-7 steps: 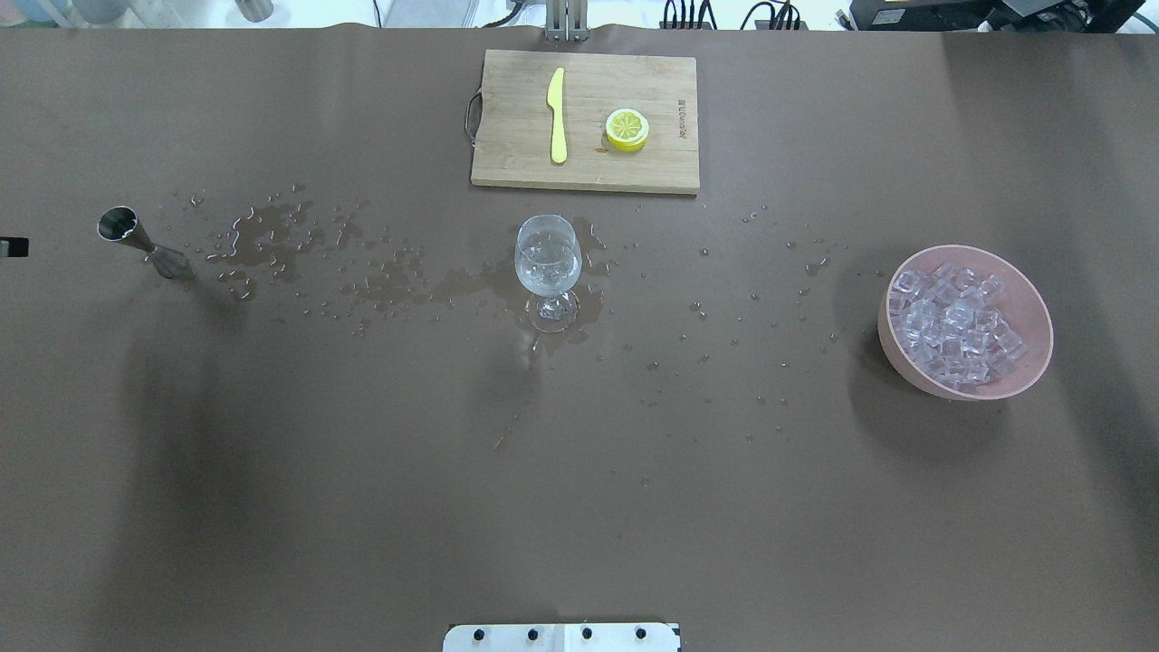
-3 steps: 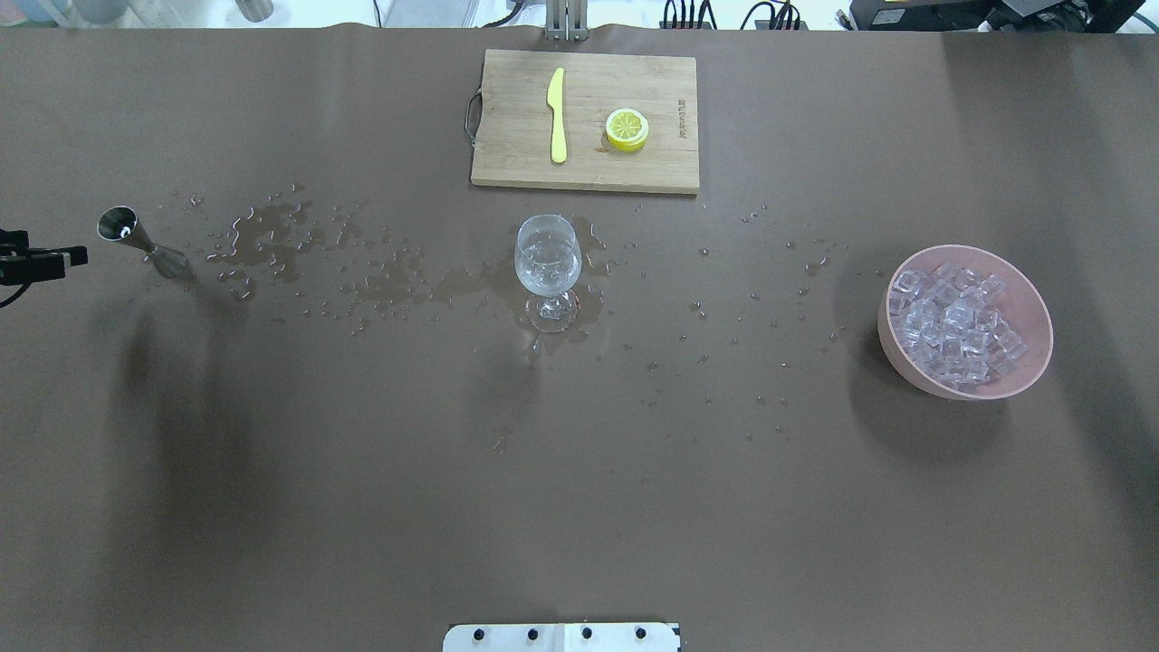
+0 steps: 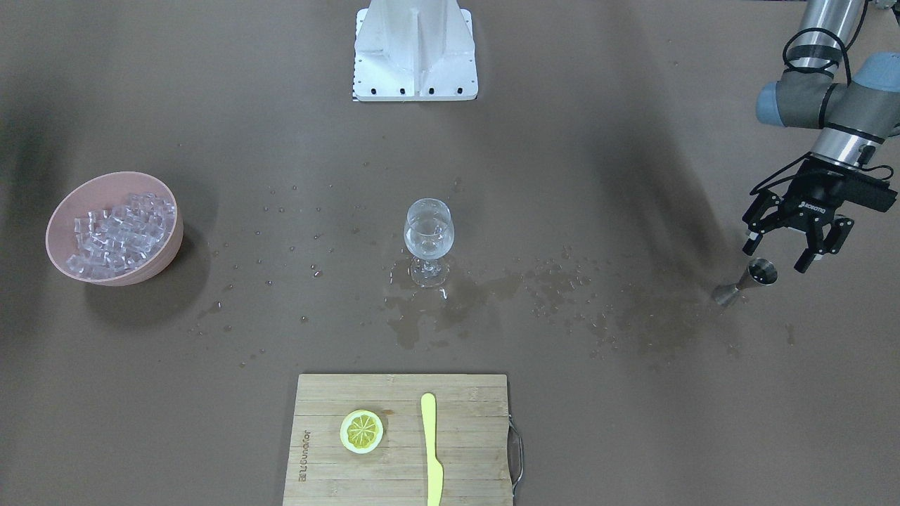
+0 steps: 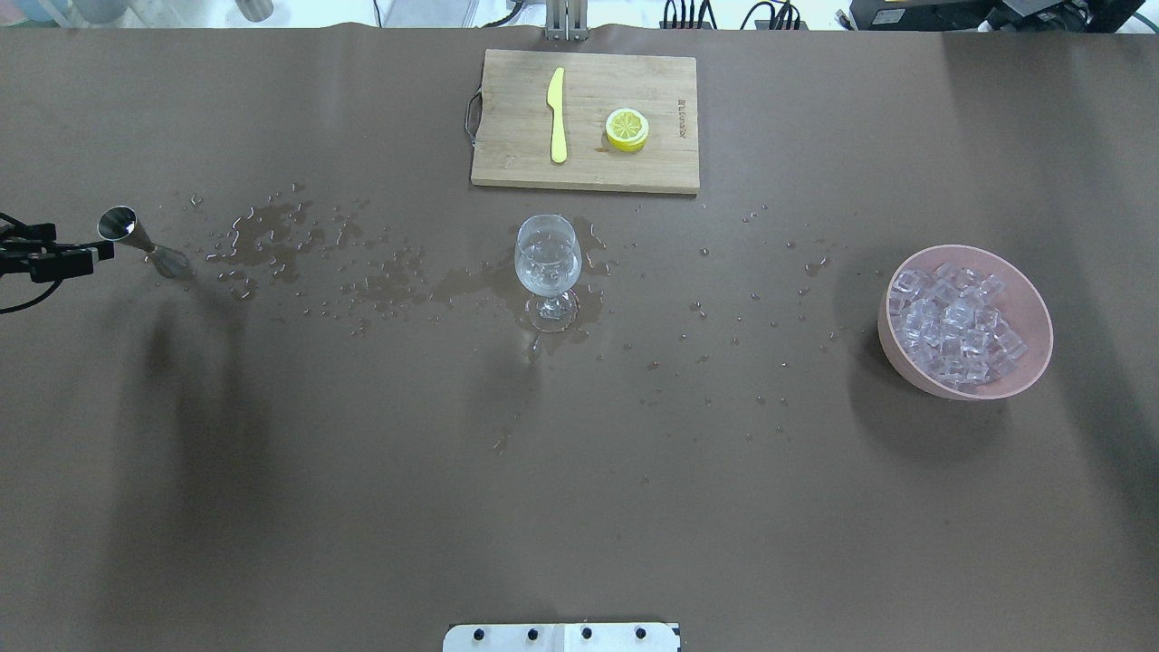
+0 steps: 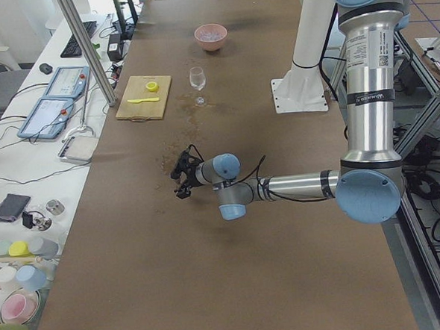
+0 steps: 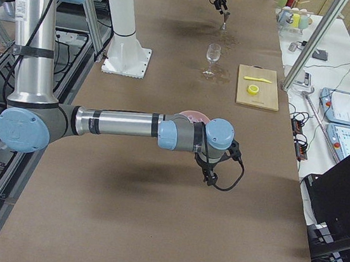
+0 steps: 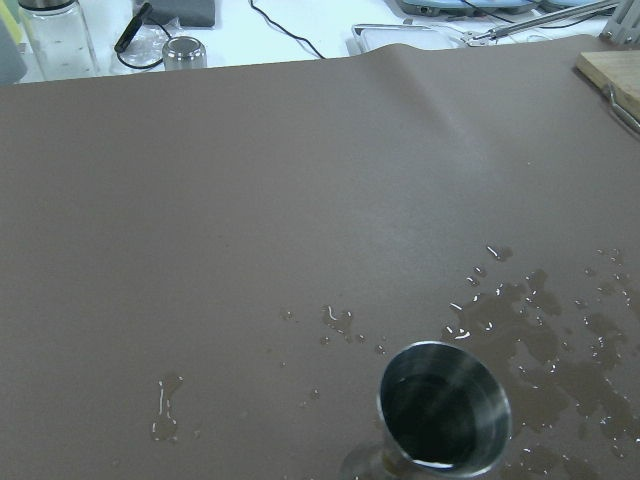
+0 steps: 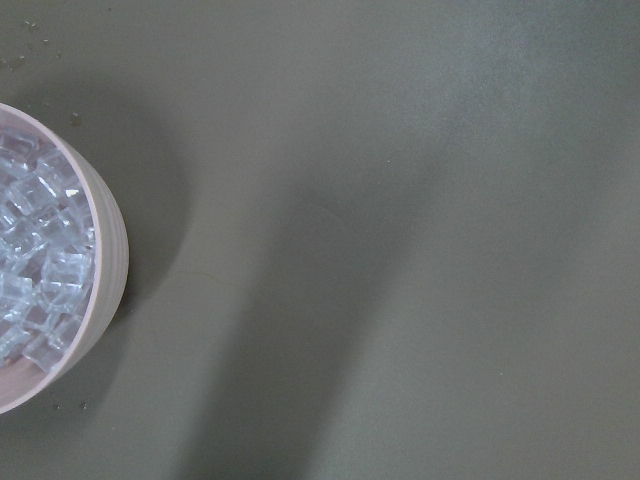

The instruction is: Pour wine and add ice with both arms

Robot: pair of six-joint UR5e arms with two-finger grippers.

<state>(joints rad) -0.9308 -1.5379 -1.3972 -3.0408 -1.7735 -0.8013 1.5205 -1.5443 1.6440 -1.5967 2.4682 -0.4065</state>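
My left gripper [image 3: 775, 257] hangs at the right edge of the front-facing view with its fingers spread wide and nothing between them. It sits just beside the steel jigger [image 3: 751, 278], whose upper cup shows right below the fingertips. I cannot tell whether a finger touches it. In the overhead view that gripper [image 4: 63, 258] comes in from the left edge, with the jigger [image 4: 138, 239] just to its right. The left wrist camera looks down into the jigger's cup [image 7: 443, 406] at the bottom of the frame; the inside is dark.

My right gripper [image 6: 210, 174] shows only in the right side view, low in the frame, and I cannot tell how its fingers stand.

The wine [image 3: 429, 243] is a little clear liquid in the wine glass [image 3: 429, 223], which stands upright mid-frame in a spill [image 3: 485, 292] of drops and wet patches. The ice [image 3: 116, 235] fills the pink bowl [image 3: 176, 242] at the left of the front-facing view, well apart from the glass. At the bottom lies a wooden cutting board [image 3: 471, 457] with a lemon slice [image 3: 361, 431] and a yellow knife [image 3: 430, 450].
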